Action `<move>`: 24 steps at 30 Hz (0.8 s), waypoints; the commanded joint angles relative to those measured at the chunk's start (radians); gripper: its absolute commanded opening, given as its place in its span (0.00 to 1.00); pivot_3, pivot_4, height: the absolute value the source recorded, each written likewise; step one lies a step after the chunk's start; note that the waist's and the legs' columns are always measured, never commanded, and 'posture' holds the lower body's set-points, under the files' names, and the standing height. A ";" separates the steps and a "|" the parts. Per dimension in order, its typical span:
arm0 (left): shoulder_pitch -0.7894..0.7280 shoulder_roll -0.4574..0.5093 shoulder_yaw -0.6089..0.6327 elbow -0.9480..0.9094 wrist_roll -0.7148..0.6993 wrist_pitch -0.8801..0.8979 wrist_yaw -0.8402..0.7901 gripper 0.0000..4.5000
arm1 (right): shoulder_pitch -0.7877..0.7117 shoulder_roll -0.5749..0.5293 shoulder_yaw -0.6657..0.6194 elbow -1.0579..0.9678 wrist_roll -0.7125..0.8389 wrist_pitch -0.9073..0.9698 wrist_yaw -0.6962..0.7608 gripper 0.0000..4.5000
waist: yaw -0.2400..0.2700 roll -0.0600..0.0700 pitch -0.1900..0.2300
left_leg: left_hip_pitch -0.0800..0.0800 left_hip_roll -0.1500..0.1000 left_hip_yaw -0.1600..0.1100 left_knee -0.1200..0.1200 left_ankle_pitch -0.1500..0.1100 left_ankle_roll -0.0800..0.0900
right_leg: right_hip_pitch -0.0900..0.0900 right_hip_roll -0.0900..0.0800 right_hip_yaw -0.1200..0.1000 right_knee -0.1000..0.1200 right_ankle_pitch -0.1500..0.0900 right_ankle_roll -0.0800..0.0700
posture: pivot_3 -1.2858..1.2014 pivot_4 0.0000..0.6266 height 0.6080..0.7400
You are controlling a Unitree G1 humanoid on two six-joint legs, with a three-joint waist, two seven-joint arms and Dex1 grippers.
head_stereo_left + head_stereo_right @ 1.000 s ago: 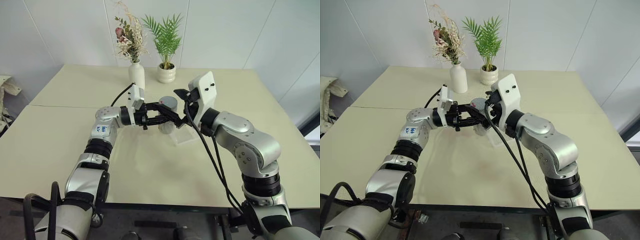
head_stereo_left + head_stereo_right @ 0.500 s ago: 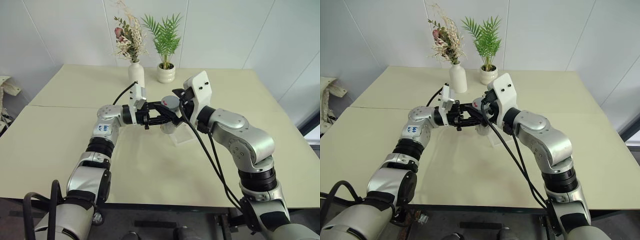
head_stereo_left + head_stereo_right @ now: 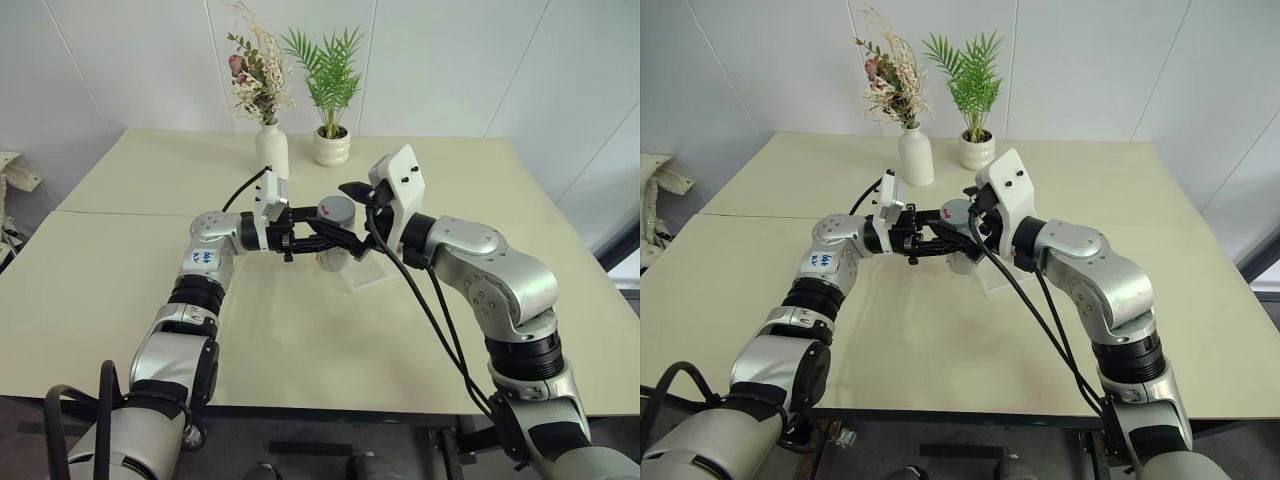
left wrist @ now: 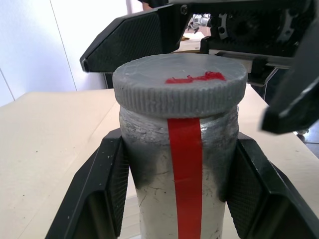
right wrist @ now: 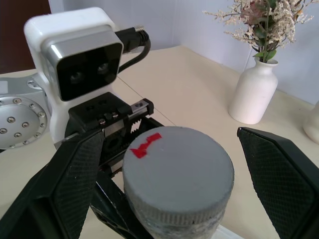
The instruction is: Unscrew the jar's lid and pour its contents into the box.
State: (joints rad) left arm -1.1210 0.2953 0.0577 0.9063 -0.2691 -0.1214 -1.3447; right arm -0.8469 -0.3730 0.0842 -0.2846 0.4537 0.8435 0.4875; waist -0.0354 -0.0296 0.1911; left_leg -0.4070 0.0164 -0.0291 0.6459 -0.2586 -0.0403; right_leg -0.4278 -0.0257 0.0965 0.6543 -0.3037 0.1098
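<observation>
Step in hand: unscrewing, with the lid still seated on the jar

Nearest: left gripper (image 4: 174, 199) clamped on the jar (image 4: 182, 174), one finger pad pressed to each side of the clear body, red stripe facing the left wrist camera. Jar held upright, above the table (image 3: 150, 300)

Right gripper (image 5: 174, 164) stands wide apart, its fingers flanking the lid (image 5: 178, 172) without touching it; the lid is grey, ribbed round the rim, with a red mark on top

Just beyond and below the jar: the box (image 3: 368, 272), a clear shallow tray on the table under the right wrist. Farthest: white vase (image 3: 272, 150) and potted plant (image 3: 333, 145) at the back edge

Next move, as I judge it: right fingers must close squarely on the ribbed rim, then twist while the left grip resists. A slip on the rim would be the risk

Views: left wrist view gives the stripe and the pad contact; right wrist view gives the lid top and the gap either side; the eye views alone place the box. Contents not discernible through the clouded wall
</observation>
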 commanded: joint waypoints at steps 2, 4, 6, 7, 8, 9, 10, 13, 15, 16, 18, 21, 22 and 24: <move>-0.019 0.009 0.007 -0.028 -0.006 -0.014 -0.002 0.50 | -0.037 0.001 -0.004 0.000 -0.022 -0.038 0.002 1.00 | 0.000 0.000 0.000 | 0.000 0.000 0.000 0.000 0.000 0.000 | 0.000 0.000 0.000 0.000 0.000 0.000 | 0.52 0.24 1.00; -0.019 0.010 0.007 -0.028 -0.002 -0.006 0.013 0.50 | -0.044 0.005 -0.003 0.006 -0.031 -0.033 -0.006 1.00 | 0.000 0.000 0.000 | 0.000 0.000 0.000 0.000 0.000 0.000 | 0.000 0.000 0.000 0.000 0.000 0.000 | 0.52 0.24 1.00; -0.018 0.009 0.008 -0.031 -0.003 -0.001 0.023 0.50 | -0.047 0.013 -0.003 0.001 -0.036 -0.028 -0.012 1.00 | 0.000 0.000 0.000 | 0.000 0.000 0.000 -0.001 0.000 0.000 | 0.000 0.000 0.000 0.000 0.000 0.000 | 0.52 0.24 1.00; -0.017 0.008 0.008 -0.032 -0.004 -0.002 0.026 0.50 | -0.048 0.016 -0.004 -0.001 -0.038 -0.025 -0.014 1.00 | 0.000 0.000 0.000 | 0.000 0.000 0.000 -0.001 0.000 0.000 | 0.000 0.000 0.000 0.000 0.000 0.000 | 0.52 0.24 1.00; -0.018 0.008 0.009 -0.030 -0.001 -0.005 0.036 0.50 | -0.049 0.020 -0.004 -0.003 -0.043 -0.021 -0.020 1.00 | 0.000 0.000 0.000 | 0.000 0.000 0.000 0.000 0.000 0.000 | 0.000 0.000 0.000 0.000 0.000 0.000 | 0.52 0.24 1.00; -0.018 0.008 0.008 -0.028 0.001 -0.007 0.044 0.50 | -0.049 0.022 -0.004 -0.004 -0.047 -0.019 -0.024 1.00 | 0.000 0.000 0.000 | 0.000 0.000 0.000 0.000 0.000 0.000 | 0.000 0.000 0.000 0.000 0.000 0.000 | 0.52 0.24 1.00; -0.022 0.005 0.011 -0.025 0.000 -0.008 0.057 0.50 | -0.052 0.029 -0.002 -0.002 -0.058 -0.010 -0.043 1.00 | 0.000 0.000 0.000 | 0.000 0.000 0.000 0.000 0.000 0.000 | 0.000 0.000 0.000 0.000 0.000 0.000 | 0.52 0.24 1.00; -0.029 -0.003 0.014 -0.021 -0.002 -0.011 0.083 0.50 | -0.056 0.047 0.000 0.000 -0.078 0.003 -0.076 1.00 | 0.001 0.000 0.000 | 0.000 0.000 0.000 0.000 0.000 0.000 | 0.000 0.000 0.000 0.000 0.000 0.000 | 0.52 0.24 1.00; -0.031 -0.007 0.014 -0.021 -0.003 -0.013 0.094 0.50 | -0.057 0.056 0.001 -0.005 -0.082 0.011 -0.085 1.00 | 0.000 0.000 0.000 | 0.000 0.000 0.000 0.000 0.000 0.000 | 0.000 0.000 0.000 0.000 0.000 0.000 | 0.52 0.24 1.00; -0.032 -0.009 0.014 -0.021 -0.004 -0.013 0.097 0.50 | -0.058 0.063 0.000 -0.008 -0.083 0.017 -0.091 1.00 | 0.000 0.000 0.000 | 0.000 0.000 0.000 0.000 0.000 0.000 | 0.000 0.000 0.000 0.000 0.000 0.000 | 0.52 0.24 1.00; -0.033 -0.012 0.012 -0.023 -0.005 -0.013 0.102 0.50 | -0.059 0.074 -0.003 -0.011 -0.085 0.024 -0.103 1.00 | 0.000 0.000 0.000 | 0.000 0.000 0.000 -0.001 0.000 0.000 | 0.000 0.000 0.000 0.000 0.000 0.000 | 0.52 0.24 1.00; -0.039 -0.014 0.013 -0.016 -0.005 -0.011 0.108 0.50 | -0.063 0.080 -0.006 -0.007 -0.090 0.032 -0.114 1.00 | 0.001 0.000 0.000 | 0.000 0.000 0.000 -0.001 0.000 0.000 | 0.000 0.000 0.000 0.000 0.000 0.000 | 0.52 0.24 1.00; -0.040 -0.014 0.013 -0.016 -0.005 -0.010 0.109 0.50 | -0.062 0.079 -0.005 -0.008 -0.090 0.033 -0.114 1.00 | 0.000 0.000 0.000 | 0.000 0.000 0.000 -0.001 0.000 0.000 | 0.000 0.000 0.000 0.000 0.000 0.000 | 0.52 0.24 1.00; -0.041 -0.014 0.013 -0.014 -0.006 -0.008 0.109 0.50 | -0.064 0.079 -0.006 -0.007 -0.092 0.030 -0.117 1.00 | 0.000 0.000 0.000 | 0.000 0.000 0.000 -0.001 0.000 0.000 | 0.000 0.000 0.000 0.000 0.000 0.000 | 0.52 0.24 1.00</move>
State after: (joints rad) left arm -1.1216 0.2822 0.0594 0.9086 -0.2681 -0.1214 -1.2369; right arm -0.8814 -0.2986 0.0859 -0.2629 0.3702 0.8805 0.3787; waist -0.0351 -0.0296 0.1911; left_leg -0.4071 0.0164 -0.0292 0.6453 -0.2586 -0.0404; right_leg -0.4281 -0.0260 0.0965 0.6542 -0.3037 0.1097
